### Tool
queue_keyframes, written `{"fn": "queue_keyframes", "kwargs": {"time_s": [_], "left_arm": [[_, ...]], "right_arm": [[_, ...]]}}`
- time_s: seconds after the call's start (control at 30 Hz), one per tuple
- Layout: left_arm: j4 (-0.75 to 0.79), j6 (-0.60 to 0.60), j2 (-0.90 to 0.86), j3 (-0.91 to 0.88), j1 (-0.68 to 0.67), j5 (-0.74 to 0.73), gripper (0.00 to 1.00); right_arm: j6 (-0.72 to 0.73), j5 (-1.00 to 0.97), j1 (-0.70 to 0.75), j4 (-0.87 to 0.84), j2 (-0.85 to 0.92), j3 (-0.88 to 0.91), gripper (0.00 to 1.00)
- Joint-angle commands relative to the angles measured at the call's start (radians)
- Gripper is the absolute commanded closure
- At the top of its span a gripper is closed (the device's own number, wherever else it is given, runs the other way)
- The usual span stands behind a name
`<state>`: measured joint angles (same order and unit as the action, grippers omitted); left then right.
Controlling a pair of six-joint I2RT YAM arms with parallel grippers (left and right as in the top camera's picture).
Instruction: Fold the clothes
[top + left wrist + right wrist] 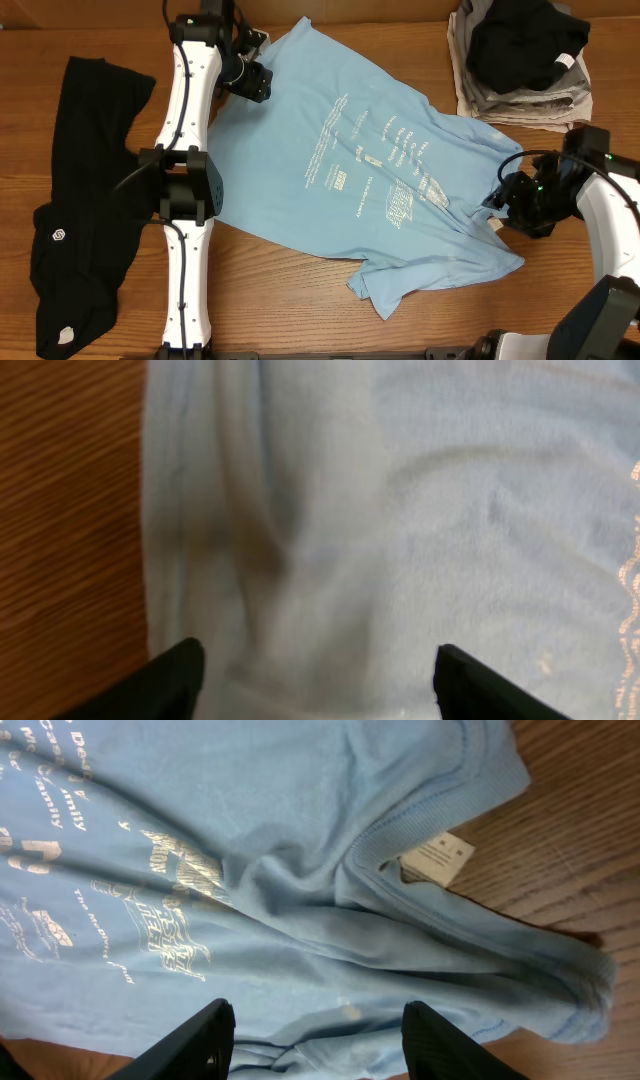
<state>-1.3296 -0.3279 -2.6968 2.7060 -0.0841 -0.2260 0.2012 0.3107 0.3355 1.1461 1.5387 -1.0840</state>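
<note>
A light blue T-shirt (370, 170) with pale lettering lies spread and slightly rumpled across the table's middle. My left gripper (255, 82) hovers over its far left edge. In the left wrist view the left gripper (315, 685) stands open, with plain blue cloth (400, 510) under the gap. My right gripper (505, 203) is at the shirt's collar end on the right. In the right wrist view the right gripper (320, 1045) is open above bunched folds, near the collar's white label (437, 855). A long black garment (80, 200) with a small white logo lies at the left.
A stack of folded grey clothes (520, 95) with a black garment on top sits at the far right corner. Bare wooden table (300, 300) shows along the front edge. The left arm's white links (185, 180) stretch between the black garment and the shirt.
</note>
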Motion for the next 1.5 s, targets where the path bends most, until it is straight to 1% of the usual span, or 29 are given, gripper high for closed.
{"fn": "queue_keyframes", "kwargs": {"time_s": [0.0, 0.03, 0.1, 0.17, 0.2, 0.4, 0.47, 0.57, 0.73, 0.9, 0.93, 1.03, 1.1, 1.13, 1.27, 1.33, 1.47], "left_arm": [[0.007, -0.077, -0.053, -0.002, -0.023, -0.037, 0.33], [0.013, -0.086, -0.072, -0.002, -0.034, -0.037, 0.40], [0.017, -0.087, -0.090, -0.002, -0.045, -0.035, 0.45], [0.019, -0.083, -0.101, -0.002, -0.055, -0.032, 0.55], [0.022, -0.077, -0.106, -0.002, -0.059, -0.032, 0.59], [0.025, -0.007, -0.131, -0.002, -0.074, 0.017, 0.70], [0.017, 0.027, -0.144, -0.002, -0.076, 0.050, 0.70], [0.000, 0.120, -0.177, -0.002, -0.076, 0.142, 0.70], [-0.026, 0.203, -0.206, -0.002, -0.069, 0.238, 0.67], [-0.058, 0.265, -0.209, -0.002, -0.037, 0.285, 0.64], [-0.067, 0.275, -0.209, -0.002, -0.027, 0.289, 0.62], [-0.109, 0.303, -0.209, -0.002, 0.011, 0.289, 0.52], [-0.137, 0.310, -0.209, -0.002, 0.041, 0.288, 0.50], [-0.150, 0.310, -0.209, -0.002, 0.056, 0.288, 0.46], [-0.193, 0.310, -0.209, -0.002, 0.116, 0.289, 0.39], [-0.224, 0.310, -0.209, -0.002, 0.166, 0.285, 0.30], [-0.249, 0.310, -0.209, -0.002, 0.222, 0.278, 0.20]], "right_arm": [[0.008, 0.006, -0.008, -0.007, -0.018, -0.024, 0.43], [0.008, 0.006, -0.008, -0.007, -0.018, -0.024, 0.43], [0.008, 0.006, -0.008, -0.008, -0.018, -0.024, 0.43], [0.008, 0.006, -0.008, -0.012, -0.018, -0.024, 0.43], [0.008, 0.006, -0.008, -0.014, -0.018, -0.024, 0.43], [0.039, 0.006, -0.008, -0.030, -0.018, -0.023, 0.43], [0.040, 0.010, -0.009, -0.039, -0.018, -0.023, 0.43], [0.042, 0.024, -0.009, -0.041, -0.018, -0.023, 0.43], [0.042, 0.025, -0.009, -0.038, -0.018, -0.023, 0.43], [0.042, 0.025, -0.009, -0.038, -0.018, -0.023, 0.43], [0.042, 0.025, -0.009, -0.038, -0.018, -0.023, 0.43], [0.042, 0.025, -0.009, -0.038, -0.018, -0.023, 0.43], [0.042, 0.024, -0.010, -0.038, -0.018, -0.023, 0.43], [0.042, 0.024, -0.009, -0.039, -0.018, -0.023, 0.42], [0.043, 0.025, -0.010, -0.045, -0.018, -0.023, 0.42], [0.043, 0.025, -0.010, -0.049, -0.018, -0.023, 0.42], [0.061, 0.024, -0.023, -0.062, -0.018, -0.023, 0.42]]}}
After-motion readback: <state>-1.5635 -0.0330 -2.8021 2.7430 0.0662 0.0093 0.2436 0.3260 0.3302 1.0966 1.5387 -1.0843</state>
